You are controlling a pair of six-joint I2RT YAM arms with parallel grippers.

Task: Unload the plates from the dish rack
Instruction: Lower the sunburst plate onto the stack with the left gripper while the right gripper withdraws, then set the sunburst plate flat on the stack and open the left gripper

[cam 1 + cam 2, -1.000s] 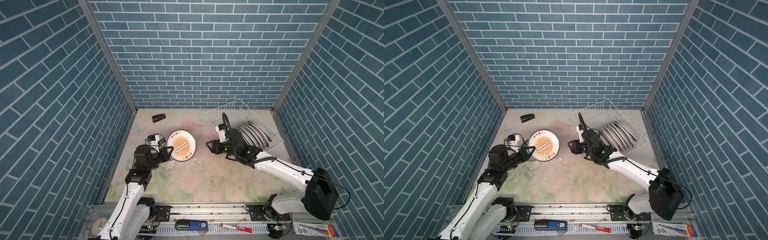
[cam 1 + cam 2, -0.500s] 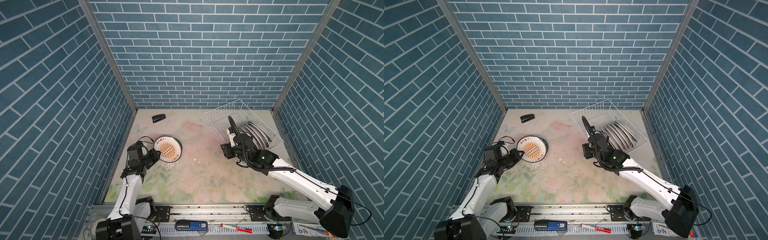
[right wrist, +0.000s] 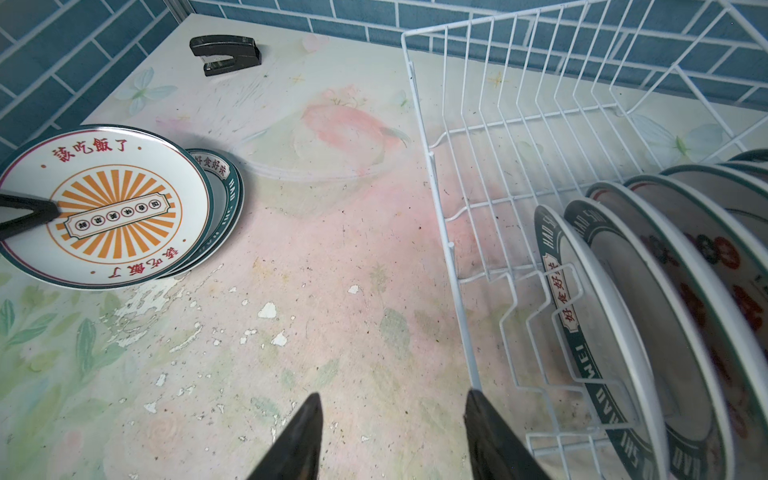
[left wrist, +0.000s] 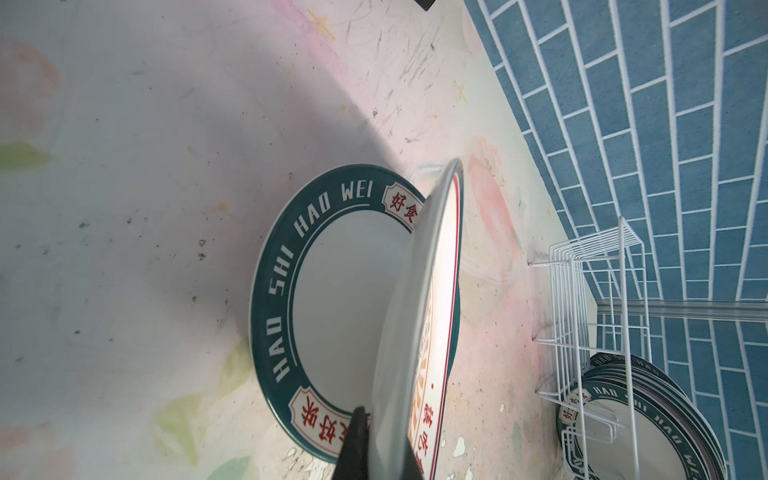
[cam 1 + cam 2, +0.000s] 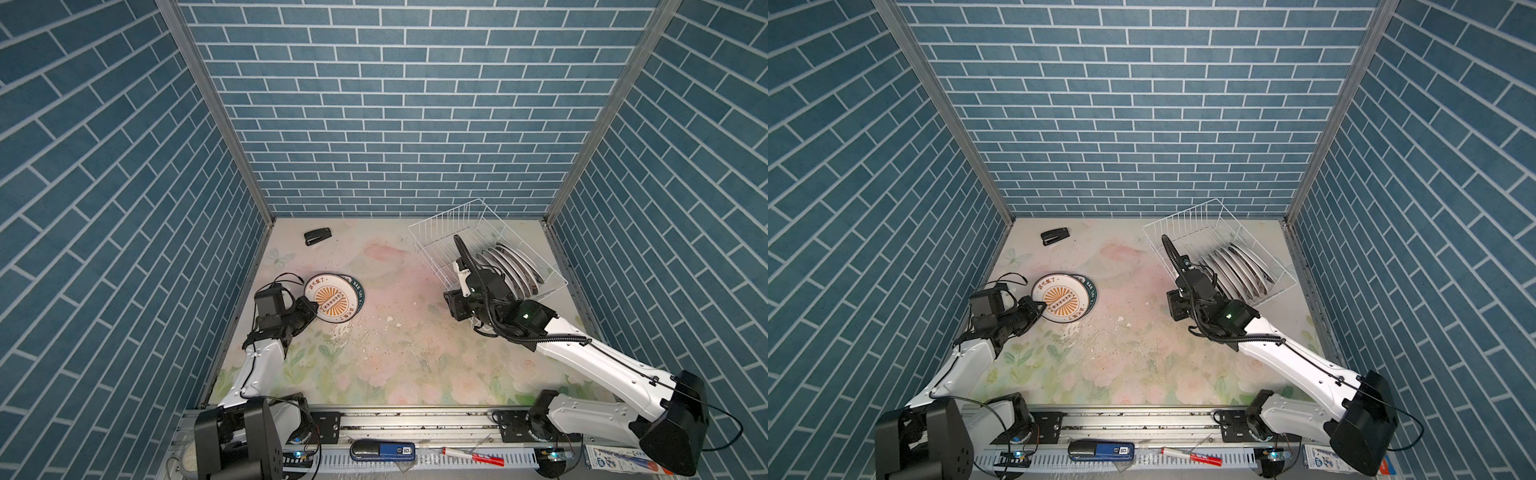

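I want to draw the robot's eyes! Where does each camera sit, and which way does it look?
Top views: high over the front rail, looking down at the table; left arm and right arm show.
Left wrist: on the left arm, looking along the left gripper, shut on the sunburst plate; tips show.
Right wrist: on the right arm, looking past the open right gripper toward the back wall and dish rack; tips show.
Shared: both wrist views see the sunburst plate over a green-rimmed plate.
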